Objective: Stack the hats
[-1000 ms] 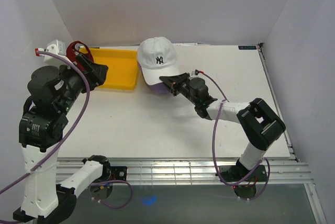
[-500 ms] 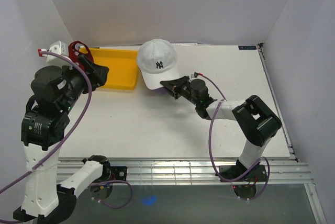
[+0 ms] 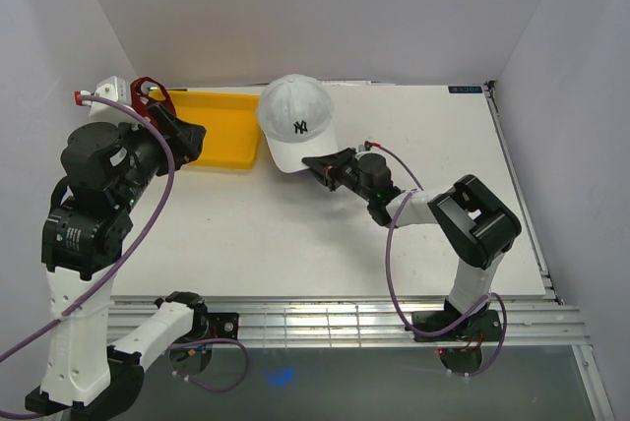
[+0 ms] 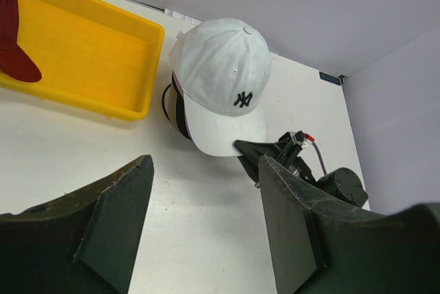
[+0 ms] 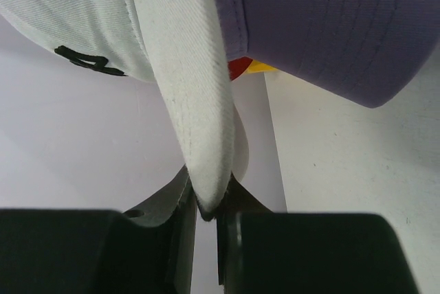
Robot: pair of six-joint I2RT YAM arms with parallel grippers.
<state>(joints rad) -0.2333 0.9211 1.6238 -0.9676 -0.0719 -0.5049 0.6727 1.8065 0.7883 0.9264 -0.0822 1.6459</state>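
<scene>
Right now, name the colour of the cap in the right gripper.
The cap is white; clearest in left wrist view.

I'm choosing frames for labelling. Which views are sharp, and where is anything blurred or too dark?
Top external: even light, no glare, white cap sharp. Left wrist: cap crisp, left gripper's fingers dark and slightly soft in the foreground. Right wrist: extremely close; brim shows its weave, right gripper's fingers almost black, without detail.
</scene>
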